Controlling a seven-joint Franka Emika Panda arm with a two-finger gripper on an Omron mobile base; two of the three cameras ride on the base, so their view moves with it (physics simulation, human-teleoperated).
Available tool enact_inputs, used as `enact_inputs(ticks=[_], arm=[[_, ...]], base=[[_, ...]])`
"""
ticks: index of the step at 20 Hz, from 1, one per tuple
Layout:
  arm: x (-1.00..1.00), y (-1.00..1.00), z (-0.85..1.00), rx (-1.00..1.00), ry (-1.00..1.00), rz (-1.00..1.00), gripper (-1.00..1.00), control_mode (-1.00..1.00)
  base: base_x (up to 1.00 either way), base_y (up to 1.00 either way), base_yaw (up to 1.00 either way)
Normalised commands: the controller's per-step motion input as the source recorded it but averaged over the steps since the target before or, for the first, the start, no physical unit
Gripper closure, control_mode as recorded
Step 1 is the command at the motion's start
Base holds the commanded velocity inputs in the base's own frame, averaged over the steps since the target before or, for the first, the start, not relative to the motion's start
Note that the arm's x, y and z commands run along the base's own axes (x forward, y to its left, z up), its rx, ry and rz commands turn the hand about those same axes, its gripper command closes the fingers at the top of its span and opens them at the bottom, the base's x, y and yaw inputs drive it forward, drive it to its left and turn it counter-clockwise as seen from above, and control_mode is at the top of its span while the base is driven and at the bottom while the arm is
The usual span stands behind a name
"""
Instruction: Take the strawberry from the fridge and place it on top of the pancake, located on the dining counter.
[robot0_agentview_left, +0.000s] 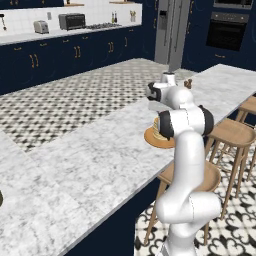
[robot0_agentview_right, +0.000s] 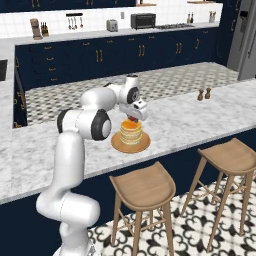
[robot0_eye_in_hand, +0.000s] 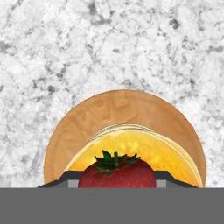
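Claw w/ strawberry hovers right over the pancake on its plate, marble tabletop, two stools in front.

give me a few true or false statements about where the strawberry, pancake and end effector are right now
1. The strawberry is held between the fingers of the end effector. True.
2. The pancake sits directly on the marble with no plate under it. False: it rests on a round wooden plate on the dining counter.
3. The end effector hangs over the pancake stack. True.
4. The strawberry lies on the floor beside the stools. False: it is in the end effector, above the pancake.
5. Two wooden stools stand along the near side of the counter in the right base view. True.
6. The fridge stands with a door wide open. False: its doors look closed.
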Motion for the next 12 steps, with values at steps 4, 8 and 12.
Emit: enact_inputs(ticks=[4, 8, 12], arm=[[-0.12, 0.00, -0.15, 0.00, -0.06, 0.00, 1.00, -1.00], [0.00, 0.00, -0.19, 0.00, -0.04, 0.00, 1.00, -1.00], [-0.05, 0.00, -0.34, 0.00, -0.04, 0.00, 1.00, -1.00]], base=[[0.00, 0.00, 0.00], [0.00, 0.00, 0.00], [0.00, 0.00, 0.00]])
